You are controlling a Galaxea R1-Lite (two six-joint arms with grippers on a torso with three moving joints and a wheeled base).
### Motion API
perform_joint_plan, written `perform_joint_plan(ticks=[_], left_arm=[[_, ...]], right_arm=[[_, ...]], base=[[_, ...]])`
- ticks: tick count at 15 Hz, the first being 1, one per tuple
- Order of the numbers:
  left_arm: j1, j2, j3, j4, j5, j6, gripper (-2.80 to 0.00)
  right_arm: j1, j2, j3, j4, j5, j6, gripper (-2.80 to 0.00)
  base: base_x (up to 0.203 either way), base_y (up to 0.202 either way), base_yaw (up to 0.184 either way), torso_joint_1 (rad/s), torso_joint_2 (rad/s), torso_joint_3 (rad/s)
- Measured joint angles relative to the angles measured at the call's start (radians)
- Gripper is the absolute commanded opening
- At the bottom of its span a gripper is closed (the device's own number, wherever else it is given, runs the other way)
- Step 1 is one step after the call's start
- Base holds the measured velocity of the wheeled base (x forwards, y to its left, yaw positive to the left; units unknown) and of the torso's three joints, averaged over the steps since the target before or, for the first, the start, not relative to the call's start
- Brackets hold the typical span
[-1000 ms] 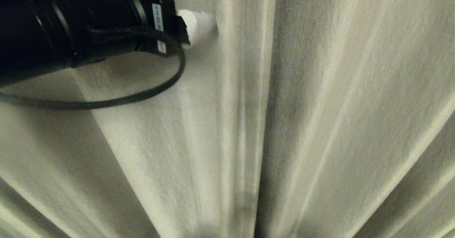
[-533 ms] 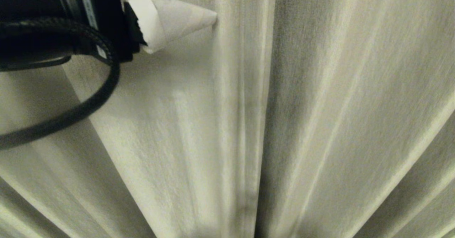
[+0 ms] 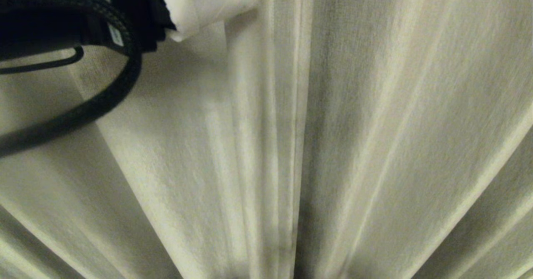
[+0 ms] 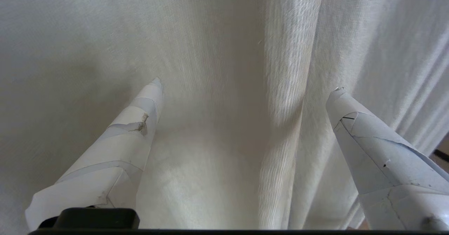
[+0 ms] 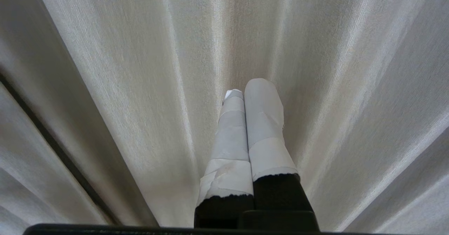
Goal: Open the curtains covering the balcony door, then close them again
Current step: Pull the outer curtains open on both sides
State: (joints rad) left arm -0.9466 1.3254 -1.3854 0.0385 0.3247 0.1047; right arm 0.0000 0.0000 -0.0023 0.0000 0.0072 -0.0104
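Since a second ago, the left gripper (image 4: pixel 245 87) has been drawn back and raised, its taped fingers (image 3: pixel 208 2) spread wide around a pleat of the curtains (image 3: pixel 354 125), ready for pinching (nothing is clamped yet). The right gripper (image 5: pixel 250 87) is parked, closed, before the fabric.

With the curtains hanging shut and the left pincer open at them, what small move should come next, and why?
Probably close the left pincer on the fold of the curtains standing between its spread fingers. The curtains cover everything, so no fabric is gripped yet for pulling aside. The right pincer is shut, holding nothing.
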Motion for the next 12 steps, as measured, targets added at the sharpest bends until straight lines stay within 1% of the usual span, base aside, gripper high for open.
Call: perform_joint_plan(ticks=[1,4,8,10,11,12], left_arm=[[0.000,0.016,-0.013,0.001,0.016,0.013,0.00],[-0.004,0.085,-0.076,0.000,0.121,0.077,0.00],[-0.010,0.178,-0.176,-0.002,0.197,0.102,0.00],[-0.010,0.209,-0.202,-0.004,0.212,0.116,0.00],[-0.011,0.220,-0.209,-0.006,0.215,0.118,-2.80],[-0.011,0.229,-0.212,-0.006,0.217,0.119,-2.80]], right_arm=[[0.000,0.000,0.000,0.000,0.000,0.000,-2.80],[0.000,0.000,0.000,0.000,0.000,0.000,-2.80],[0.000,0.000,0.000,0.000,0.000,0.000,-2.80],[0.000,0.000,0.000,0.000,0.000,0.000,-2.80],[0.000,0.000,0.000,0.000,0.000,0.000,-2.80],[0.000,0.000,0.000,0.000,0.000,0.000,-2.80]], base=[[0.000,0.000,0.000,0.000,0.00,0.000],[0.000,0.000,0.000,0.000,0.00,0.000],[0.000,0.000,0.000,0.000,0.00,0.000],[0.000,0.000,0.000,0.000,0.00,0.000],[0.000,0.000,0.000,0.000,0.00,0.000],[0.000,0.000,0.000,0.000,0.00,0.000]])
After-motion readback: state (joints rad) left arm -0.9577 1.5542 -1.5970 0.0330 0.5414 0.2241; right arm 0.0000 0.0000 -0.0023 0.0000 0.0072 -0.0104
